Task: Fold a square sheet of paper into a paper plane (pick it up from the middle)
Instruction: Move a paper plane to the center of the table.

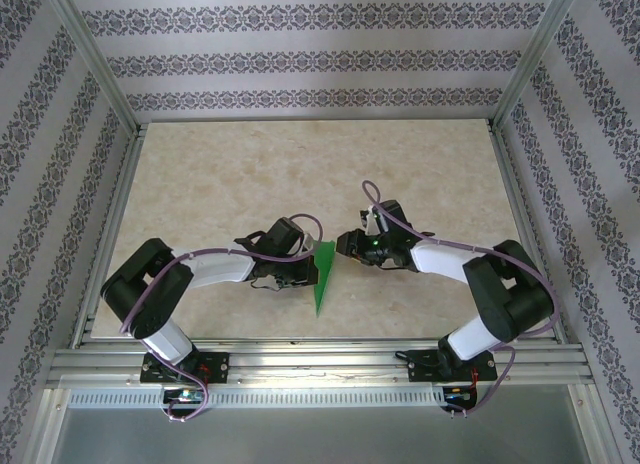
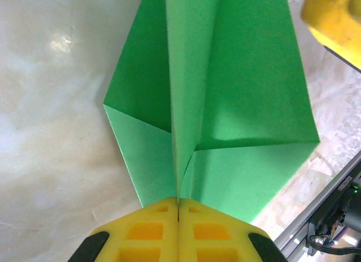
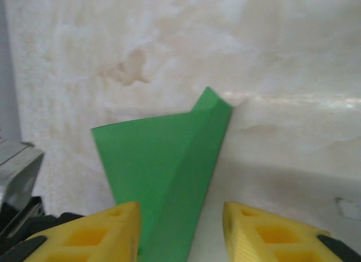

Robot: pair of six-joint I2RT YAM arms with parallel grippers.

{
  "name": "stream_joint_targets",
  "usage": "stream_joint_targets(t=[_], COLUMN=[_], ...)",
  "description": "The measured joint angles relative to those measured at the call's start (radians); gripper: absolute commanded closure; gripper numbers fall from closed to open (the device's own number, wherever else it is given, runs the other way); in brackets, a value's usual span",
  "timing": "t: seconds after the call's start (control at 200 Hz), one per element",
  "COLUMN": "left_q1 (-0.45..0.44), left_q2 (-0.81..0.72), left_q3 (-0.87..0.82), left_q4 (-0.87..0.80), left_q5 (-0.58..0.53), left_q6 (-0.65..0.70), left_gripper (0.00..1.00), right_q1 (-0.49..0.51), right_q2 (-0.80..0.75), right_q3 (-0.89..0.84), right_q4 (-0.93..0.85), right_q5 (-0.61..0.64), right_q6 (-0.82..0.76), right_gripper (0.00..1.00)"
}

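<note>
1. Already the paper plane (image 1: 324,274) has a pointed outline and a centre ridge, so I judge the main folds done.
2. My left end effector (image 2: 178,208) is clamped shut on the plane's ridge.
3. My right end effector (image 3: 180,208) is open, its fingers just to the right of the plane, gripping nothing.
4. The plane sits on the bench (image 1: 220,184) between both end effectors. What is left, I reckon, is a final crease and the release.

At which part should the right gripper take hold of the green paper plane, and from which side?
Likely the centre ridge of the paper plane, from the right, jaws astride it: it stands up as a thin fold, while the wings lie flatter. Keep clear of the left gripper, shut on the same ridge.
</note>
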Motion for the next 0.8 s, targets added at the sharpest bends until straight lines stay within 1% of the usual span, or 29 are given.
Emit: stream_joint_targets(t=[0.07,0.225,0.295,0.37,0.43,0.48,0.59,0.63,0.674,0.804], left_q1=[0.000,0.000,0.000,0.000,0.000,0.000,0.000,0.000,0.000,0.000], left_q2=[-0.019,-0.036,-0.037,-0.037,-0.037,-0.037,-0.037,-0.037,-0.037,-0.037], left_q3=[0.005,0.021,0.023,0.024,0.024,0.024,0.026,0.028,0.032,0.043], left_q4=[-0.011,-0.016,-0.019,-0.031,-0.041,-0.049,-0.066,-0.072,-0.077,-0.087], left_q5=[-0.014,-0.026,-0.034,-0.044,-0.050,-0.056,-0.071,-0.071,-0.072,-0.079], left_q6=[0.000,0.000,0.000,0.000,0.000,0.000,0.000,0.000,0.000,0.000], left_gripper=[0.94,0.95,0.95,0.95,0.95,0.95,0.95,0.95,0.95,0.95], right_q1=[0.002,0.021,0.027,0.033,0.038,0.042,0.055,0.055,0.055,0.055], right_q2=[-0.012,-0.003,0.017,0.048,0.075,0.092,0.129,0.138,0.146,0.149], right_q3=[0.021,0.070,0.080,0.080,0.080,0.080,0.080,0.080,0.080,0.080], right_q4=[0.000,-0.006,-0.008,-0.013,-0.023,-0.027,-0.031,-0.030,-0.031,-0.030], right_q5=[-0.024,-0.055,-0.056,-0.056,-0.056,-0.057,-0.063,-0.064,-0.066,-0.068], right_q6=[0.010,0.027,0.031,0.037,0.042,0.048,0.052,0.054,0.054,0.053], right_gripper=[0.52,0.51,0.56,0.63,0.66,0.71,0.77,0.76,0.71,0.66])
